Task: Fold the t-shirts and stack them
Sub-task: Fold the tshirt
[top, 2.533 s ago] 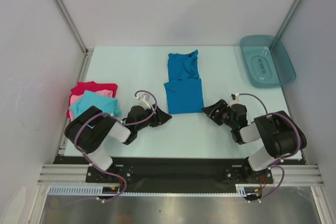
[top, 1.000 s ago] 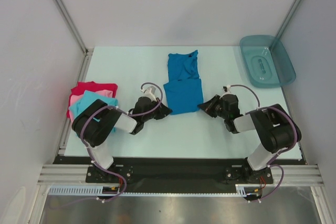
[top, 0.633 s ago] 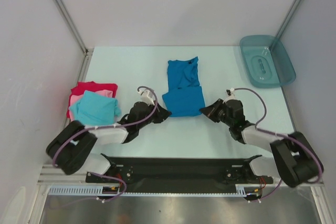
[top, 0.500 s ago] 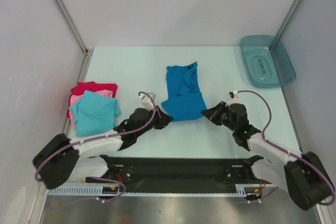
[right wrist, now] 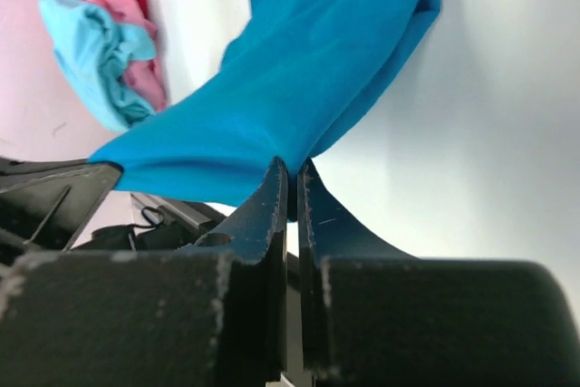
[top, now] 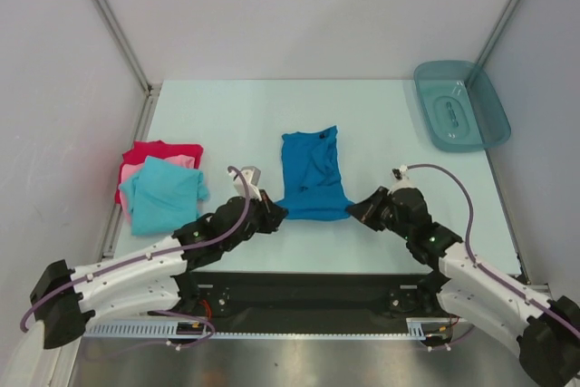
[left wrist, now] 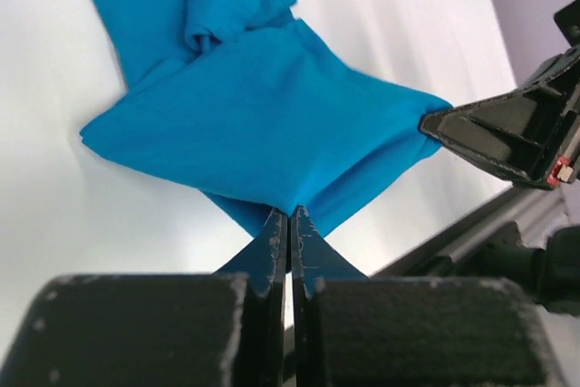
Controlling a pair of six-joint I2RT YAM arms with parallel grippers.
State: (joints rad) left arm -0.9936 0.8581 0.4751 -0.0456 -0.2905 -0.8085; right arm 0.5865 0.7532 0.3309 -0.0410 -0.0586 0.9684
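Note:
The medium blue t-shirt (top: 311, 175) lies in the middle of the table, its near hem lifted and stretched between my two grippers. My left gripper (top: 276, 209) is shut on the hem's left corner (left wrist: 290, 210). My right gripper (top: 356, 210) is shut on the right corner (right wrist: 292, 168). The far part of the shirt (left wrist: 190, 6) still rests on the table, rumpled. At the left edge lie the other t-shirts in a pile: light turquoise (top: 163, 192) on top, pink (top: 138, 172) under it, red (top: 163, 149) at the bottom.
A teal translucent plastic tray (top: 460, 104) stands at the back right corner. White walls close the table at the back and on both sides. The black rail (top: 308, 289) with the arm bases runs along the near edge.
Both grippers have pulled the blue shirt's near hem toward the table's front edge and lifted it. The whole shirt has slid nearer, and both arms now reach out lifted and long.

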